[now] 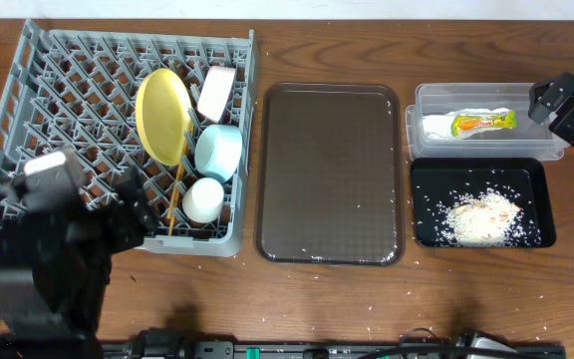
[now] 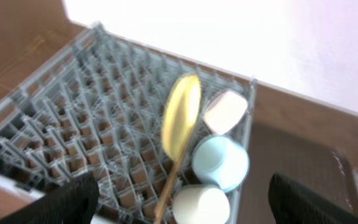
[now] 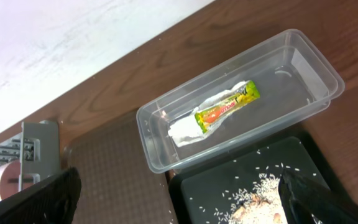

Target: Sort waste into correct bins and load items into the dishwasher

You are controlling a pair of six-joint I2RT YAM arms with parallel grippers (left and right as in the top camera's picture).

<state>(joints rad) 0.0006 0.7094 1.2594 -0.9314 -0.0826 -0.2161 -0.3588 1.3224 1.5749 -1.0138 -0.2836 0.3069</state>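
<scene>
- Two robot arms work at a wooden desk [image 1: 367, 299], shown from overhead plus a cam on each wrist. Sorting looks all but finished (my reading, from how things lie).
- Left claw [image 2: 182, 186]: fingers wide apart, nothing between them. It hovers over the near edge of the grey dish rack [image 1: 28, 120], which fills the desk's left end.
- Along the rack's right side: yellow plate [image 1: 162, 115] standing on edge, white bowl [image 1: 216, 92] in the far-right corner, light blue bowl [image 1: 219, 150] just beside the plate, small pale cup [image 1: 204, 199] near the near edge.
- Key relation: the chopsticks [image 1: 175, 194] lie just ahead of the left claw, between plate and cup. Their long axis runs from the rack's near edge away toward the plate, approx in line with the claw's view. The left arm is much nearer; the right arm is at the desk's opposite end.
- Right claw [image 3: 176, 186]: fingers apart, empty, near the desk's far-right corner, by the right end of the clear tub [image 1: 422, 100].
- The wrapper [image 1: 481, 123] lies flat in the tub, long axis along the tub's length, ahead of & below the right claw.
- The black tray [image 1: 422, 175], just beside the tub's near side, holds a pile of rice scraps [image 1: 481, 217]; a few grains dot the desk.
- The brown serving tray [image 1: 332, 170] sits mid-desk, between rack & bins.
- Any chopstick adjustment would prob fall to the left arm.
</scene>
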